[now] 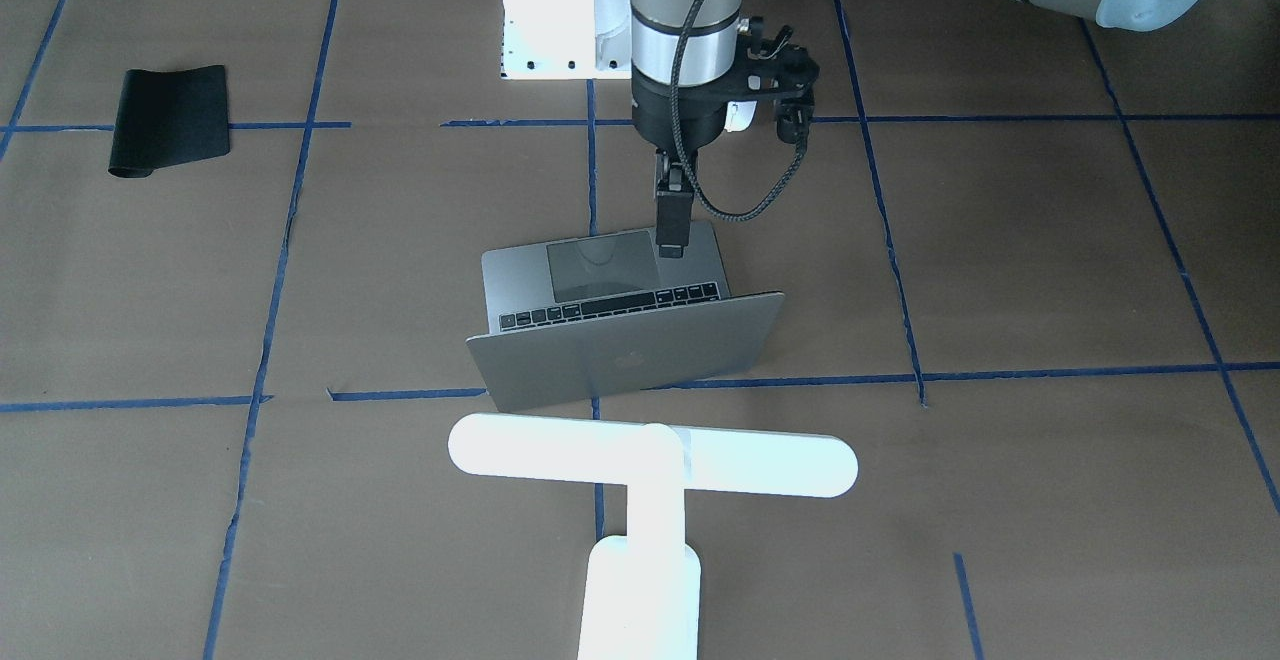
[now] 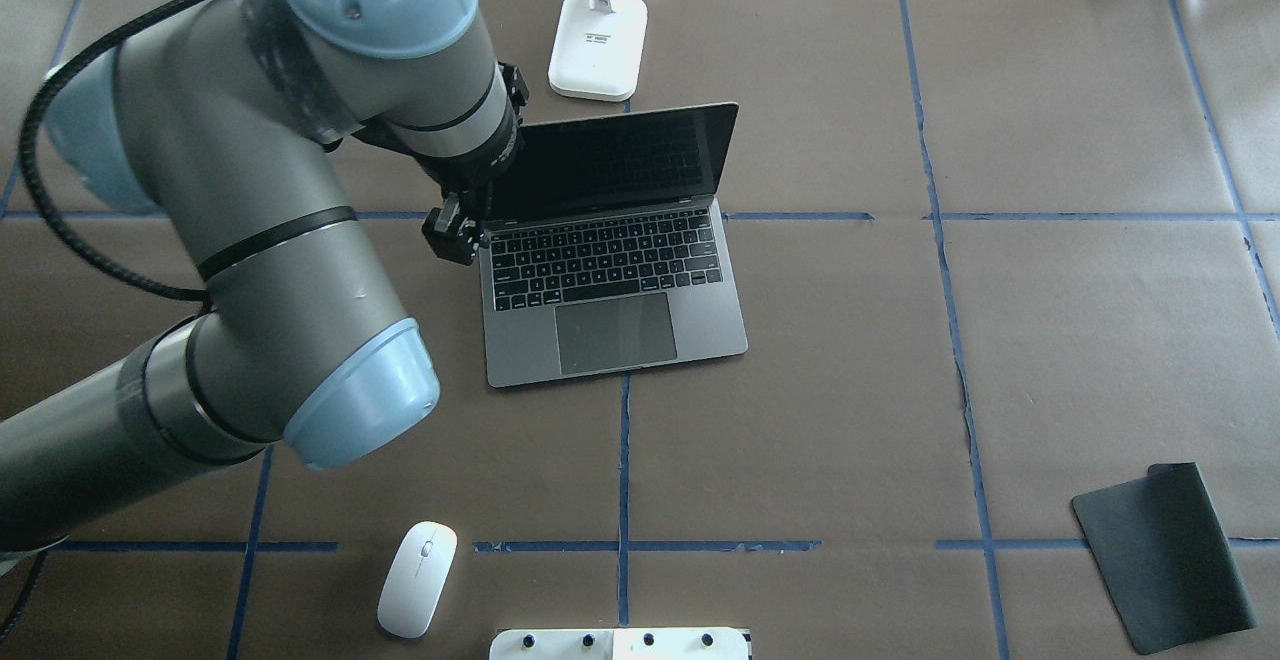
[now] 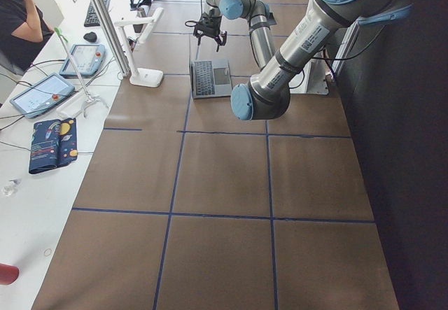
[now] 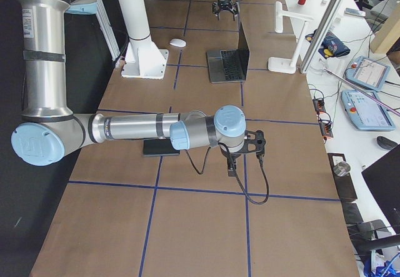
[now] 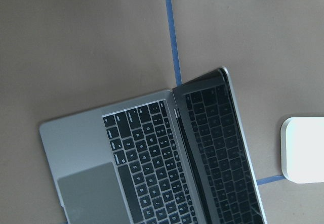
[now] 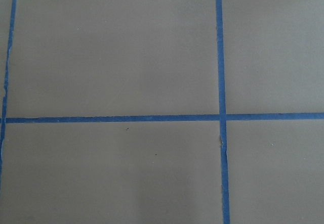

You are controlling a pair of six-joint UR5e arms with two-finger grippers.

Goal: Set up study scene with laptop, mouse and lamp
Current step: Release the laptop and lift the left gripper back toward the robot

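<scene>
Laptop: the laptop (image 2: 615, 280) lies open near the middle of the tabletop (image 2: 850, 390). Its keyboard faces the robot, its screen is dark, and the lid leans back toward the far side.
Left hand: the left hand (image 1: 671, 238) points downward above the laptop's left edge, between the palm rest and the hinge. It touches nothing. The side views show its fingers apart, and its wrist camera looks down on the keyboard from a height.
Right hand: the right hand (image 4: 232, 171) points down over bare tabletop, well apart from the laptop. It shows only in the side view, so I cannot tell whether its fingers are apart or together.
Lamp: the lamp (image 1: 650, 460) stands upright behind the laptop, on the far side from the robot. Its base (image 2: 598, 45) is near the lid's left corner, with a gap between them.
Mouse: the mouse (image 2: 418, 578) rests on the near edge of the tabletop beside the robot's base, well apart from the laptop.
Mouse pad: a black mouse pad (image 2: 1165, 555) lies far to the robot's right, one edge curled up.
</scene>
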